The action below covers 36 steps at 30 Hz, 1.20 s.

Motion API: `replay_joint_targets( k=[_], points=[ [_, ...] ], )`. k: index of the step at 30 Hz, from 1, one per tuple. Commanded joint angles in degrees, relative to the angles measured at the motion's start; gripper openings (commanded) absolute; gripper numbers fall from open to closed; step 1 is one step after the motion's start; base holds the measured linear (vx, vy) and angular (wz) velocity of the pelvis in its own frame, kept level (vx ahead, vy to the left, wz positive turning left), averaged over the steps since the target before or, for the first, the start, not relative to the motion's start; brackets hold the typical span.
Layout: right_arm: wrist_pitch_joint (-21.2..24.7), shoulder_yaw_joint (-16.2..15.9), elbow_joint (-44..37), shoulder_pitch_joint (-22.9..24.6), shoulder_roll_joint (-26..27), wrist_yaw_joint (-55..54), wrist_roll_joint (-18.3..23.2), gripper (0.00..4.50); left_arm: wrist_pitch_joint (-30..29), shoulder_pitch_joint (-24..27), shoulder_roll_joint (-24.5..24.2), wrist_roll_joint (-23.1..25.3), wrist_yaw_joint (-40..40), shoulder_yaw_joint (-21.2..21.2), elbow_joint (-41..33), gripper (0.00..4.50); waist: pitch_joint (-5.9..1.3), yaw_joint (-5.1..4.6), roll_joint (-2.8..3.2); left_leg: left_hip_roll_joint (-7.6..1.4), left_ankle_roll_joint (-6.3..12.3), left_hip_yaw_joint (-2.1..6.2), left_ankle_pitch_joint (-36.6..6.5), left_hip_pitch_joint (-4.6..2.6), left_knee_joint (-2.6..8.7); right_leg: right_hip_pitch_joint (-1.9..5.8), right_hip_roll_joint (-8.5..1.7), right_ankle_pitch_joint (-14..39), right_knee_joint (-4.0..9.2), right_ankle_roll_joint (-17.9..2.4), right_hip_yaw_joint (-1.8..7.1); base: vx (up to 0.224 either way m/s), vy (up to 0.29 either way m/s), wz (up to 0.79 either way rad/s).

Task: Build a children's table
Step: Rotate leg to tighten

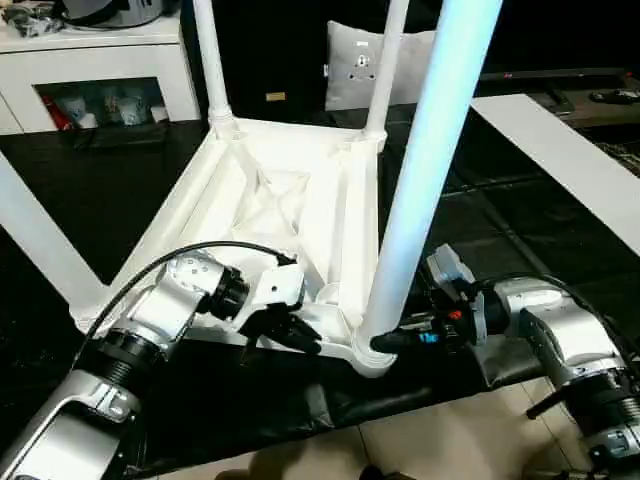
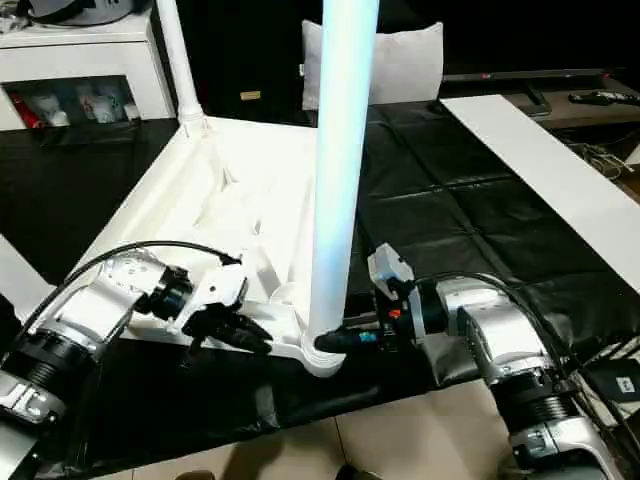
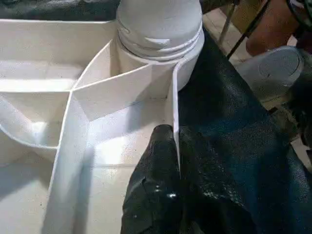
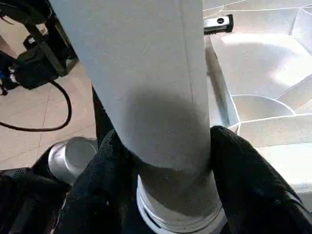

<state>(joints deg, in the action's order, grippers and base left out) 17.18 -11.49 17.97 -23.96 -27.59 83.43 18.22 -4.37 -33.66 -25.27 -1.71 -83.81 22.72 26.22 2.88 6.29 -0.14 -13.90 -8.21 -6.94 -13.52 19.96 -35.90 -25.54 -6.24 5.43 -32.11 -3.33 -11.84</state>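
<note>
The children's table lies upside down on a black cloth, its white X-ribbed tabletop facing up. Two legs stand in the far corner sockets and another leg rises at the left corner. The near leg stands upright in the near right socket. My right gripper holds that leg just above its flared base, a black finger pressed on each side. My left gripper is shut on the tabletop's thin near rim wall, right beside that socket.
A white cabinet stands at the back left, a pale cushion behind the table. A long white board lies on the cloth at the right. The black cloth ends at the tiled floor close to me.
</note>
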Motion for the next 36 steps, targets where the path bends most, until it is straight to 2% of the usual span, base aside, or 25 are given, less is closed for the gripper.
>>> replay_joint_targets(
  k=[1,4,5,6,7,8,9,10,11,12,13,14,15,16,17,18,19,20,21,24,26,30,31,32,36],
  points=[
    [2.1,0.68,-2.06,0.65,2.32,-3.96,1.51,2.04,-3.16,-0.92,2.42,-1.05,4.55,-1.63,-0.98,0.0,-4.69,-0.52,-0.33,1.52,3.82,-2.51,-5.82,0.86,3.79,5.2,-1.39,30.08,5.01,3.01,1.92,0.0,0.0,0.0],
    [2.21,0.96,-2.08,0.57,5.07,-11.98,-1.39,2.04,-7.55,-0.94,4.55,-0.43,11.26,-3.36,-1.93,0.0,-4.39,-1.09,-0.34,1.94,3.13,-2.61,-8.79,0.42,3.32,4.9,-0.97,34.12,6.35,5.54,0.45,0.0,0.0,0.0],
    [2.31,1.04,-1.89,0.43,5.48,-13.11,-1.76,2.04,-7.99,-0.93,4.86,-0.43,11.99,-3.59,-2.07,0.0,-4.29,-1.84,-0.33,1.85,3.21,-2.52,-10.64,0.4,3.2,5.08,-0.69,35.31,7.15,7.14,-0.45,0.0,0.0,0.0],
    [3.3,2.04,-0.26,-0.81,8.78,-21.28,-3.83,2.02,-11.6,-0.91,7.29,-0.76,16.91,-5.21,-3.26,0.0,-4.23,-2.6,0.26,1.2,3.54,-2.24,-13.03,-0.23,3.18,5.25,-0.67,35.66,8.14,7.85,-1.48,0.0,0.0,0.0],
    [3.8,2.56,0.43,-1.37,10.2,-24.51,-4.46,2.0,-13.32,-0.91,8.32,-0.93,18.83,-5.87,-3.82,0.0,-4.27,-3.17,0.4,0.42,3.47,-1.78,-13.77,0.28,3.53,6.14,-0.84,34.51,7.85,7.99,-1.77,0.0,0.0,0.0],
    [3.8,2.56,0.43,-1.37,10.2,-24.51,-4.46,1.99,-13.32,-0.91,8.32,-0.93,18.83,-5.87,-3.82,0.0,-3.94,-3.66,1.82,-3.74,3.88,0.38,-20.24,1.39,6.34,8.39,-1.57,29.51,3.76,5.8,-0.45,0.0,0.0,0.0],
    [4.35,3.37,2.49,-3.08,13.79,-33.26,-7.08,1.99,-16.51,-1.14,11.1,-0.33,24.04,-6.97,-4.83,0.0,-3.7,-3.2,2.55,-7.51,3.56,2.11,-27.61,0.78,9.77,8.41,-2.38,17.51,-3.52,0.93,4.3,-0.024,-0.031,-0.18],
    [4.4,3.4,2.55,-3.14,13.9,-33.53,-7.16,1.98,-16.57,-1.14,11.19,-0.28,24.2,-6.99,-4.85,0.0,-2.39,-4.41,0.1,-5.21,2.61,0.82,-31.35,-0.64,9.33,6.52,-2.39,19.26,-3.03,-0.16,6.78,0.0,0.0,0.0],
    [5.28,4.51,4.35,-4.65,16.76,-41.14,-9.03,1.97,-18.21,-1.26,13.28,0.76,28.55,-7.58,-5.33,0.0,-2.62,-4.23,-1.03,-0.69,1.32,-0.73,-28.77,-1.73,5.84,5.21,-2.51,32.35,2.1,1.9,5.82,0.0,0.0,0.0],
    [5.33,4.59,4.46,-4.75,16.93,-41.61,-9.14,1.96,-18.31,-1.27,13.41,0.82,28.81,-7.62,-5.36,0.0,-2.7,-4.6,-2.63,4.78,1.17,-3.24,-16.74,-2.61,-0.35,1.8,-2.61,52.99,6.68,8.57,2.47,0.0,0.0,0.0],
    [6.16,5.92,5.97,-6.09,19.47,-48.48,-10.34,1.96,-19.89,-1.32,15.81,1.6,33.61,-8.45,-5.86,0.0,-3.49,-4.37,-2.86,5.13,2.14,-3.32,-12.64,-1.03,-0.74,3.39,-2.76,54.49,6.43,10.89,2.31,-0.006,-0.009,-0.34],
    [6.49,6.34,6.47,-6.55,20.4,-50.8,-10.7,1.95,-20.47,-1.31,16.87,1.84,35.64,-8.84,-6.1,0.0,-4.64,-4.11,-2.22,4.67,2.72,-2.49,-7.55,2.01,0.64,5.97,-2.73,47.88,5.25,12.54,2.35,-0.006,-0.009,-0.34],
    [6.43,7.0,6.96,-6.83,21.3,-52.5,-10.46,1.95,-20.75,-1.28,17.77,2.15,37.09,-8.9,-6.31,0.0,-5.21,-4.0,-1.41,4.07,2.59,-1.93,-4.17,3.51,1.72,6.81,-1.9,37.55,4.42,12.25,2.19,0.001,-0.007,-0.39],
    [6.34,7.69,7.29,-7.01,22.15,-53.9,-10.45,1.95,-21.27,-1.22,18.53,2.5,38.25,-8.91,-6.67,0.0,-5.29,-4.04,-0.4,3.07,3.04,-1.64,-2.39,2.71,2.62,6.26,-1.4,28.92,4.22,8.79,2.31,0.0,0.0,0.0],
    [6.15,8.0,7.52,-7.12,22.47,-54.36,-10.44,1.95,-21.5,-1.23,18.96,2.67,38.76,-8.86,-6.81,0.0,-5.09,-4.32,-0.38,2.67,3.21,-1.5,-2.28,2.43,2.94,6.05,-1.24,26.44,4.17,6.83,2.16,0.0,0.0,0.0],
    [5.0,7.81,7.85,-7.23,22.53,-54.54,-11.01,1.95,-21.44,-1.29,19.87,2.94,40.15,-9.0,-6.76,0.0,-4.93,-4.67,-0.57,2.51,3.25,-1.6,-3.24,1.99,3.11,5.89,-0.91,25.5,4.36,4.53,1.9,0.0,0.0,0.0],
    [3.22,7.63,8.22,-7.29,22.72,-55.13,-11.9,1.95,-21.76,-1.32,20.79,3.29,41.93,-8.92,-7.01,0.0,-4.73,-4.79,-0.66,2.65,3.41,-1.77,-4.37,1.65,3.09,5.53,-0.77,26.66,4.7,4.06,1.79,0.0,0.0,0.0],
    [3.22,7.63,8.22,-7.29,22.72,-55.13,-11.9,2.5,-21.76,-1.32,20.79,3.29,41.93,-8.92,-7.01,0.0,-4.74,-4.92,-0.49,2.56,3.92,-1.84,-5.85,1.21,3.2,5.31,-0.83,28.29,4.98,3.11,1.72,0.0,0.0,0.0],
    [0.94,7.99,8.4,-7.07,22.88,-54.67,-11.84,2.63,-21.88,-1.48,21.01,3.53,42.5,-8.85,-7.07,0.0,-4.83,-4.94,-0.29,1.94,4.63,-1.56,-5.69,1.33,3.49,5.59,-1.12,27.5,4.87,1.8,1.87,0.0,0.0,0.0],
    [-0.59,8.49,7.65,-6.54,22.79,-54.11,-11.53,2.72,-22.06,-1.58,20.49,4.35,43.14,-8.83,-7.35,0.0,-4.89,-5.01,-0.26,1.48,5.03,-1.38,-4.59,1.47,3.73,5.74,-1.33,25.27,4.54,0.27,2.18,0.0,0.0,0.0],
    [-1.11,8.47,6.86,-6.04,22.21,-53.42,-11.27,3.06,-21.98,-1.47,19.87,4.39,43.01,-8.81,-7.48,0.0,-4.88,-4.91,-0.22,1.55,5.28,-1.49,-4.11,1.43,3.72,5.69,-1.44,24.66,4.39,-0.61,2.46,0.0,0.0,0.0],
    [-2.74,8.9,5.29,-4.58,20.03,-51.39,-10.86,3.13,-21.05,-0.92,17.91,3.61,40.86,-8.48,-8.2,0.0,-4.95,-4.34,-0.36,1.65,5.78,-1.72,-3.71,1.31,3.7,5.65,-1.54,25.17,4.32,-0.74,2.63,0.0,0.0,0.0],
    [-3.15,9.07,5.1,-4.33,19.59,-50.73,-10.67,3.45,-20.73,-0.78,17.44,3.47,40.15,-8.34,-8.36,0.0,-4.96,-4.3,-0.38,1.62,5.84,-1.72,-3.52,1.26,3.71,5.63,-1.48,24.96,4.32,-0.8,2.62,0.0,0.0,0.0],
    [-3.54,9.21,4.97,-4.14,19.22,-50.14,-10.48,3.55,-20.45,-0.65,17.04,3.35,39.52,-8.2,-8.5,0.0,-4.96,-4.22,-0.34,1.57,5.9,-1.69,-3.16,1.29,3.72,5.63,-1.52,24.48,4.19,-1.09,2.7,0.0,0.0,0.0],
    [-6.67,10.27,3.92,-2.3,12.75,-40.07,-8.38,3.7,-17.83,0.95,11.79,2.4,30.7,-6.6,-9.31,0.0,-4.97,-3.8,-0.28,1.25,6.46,-1.65,-2.85,1.06,3.8,5.57,-1.56,23.33,3.9,-1.98,2.97,0.0,0.0,0.0]
  ],
)
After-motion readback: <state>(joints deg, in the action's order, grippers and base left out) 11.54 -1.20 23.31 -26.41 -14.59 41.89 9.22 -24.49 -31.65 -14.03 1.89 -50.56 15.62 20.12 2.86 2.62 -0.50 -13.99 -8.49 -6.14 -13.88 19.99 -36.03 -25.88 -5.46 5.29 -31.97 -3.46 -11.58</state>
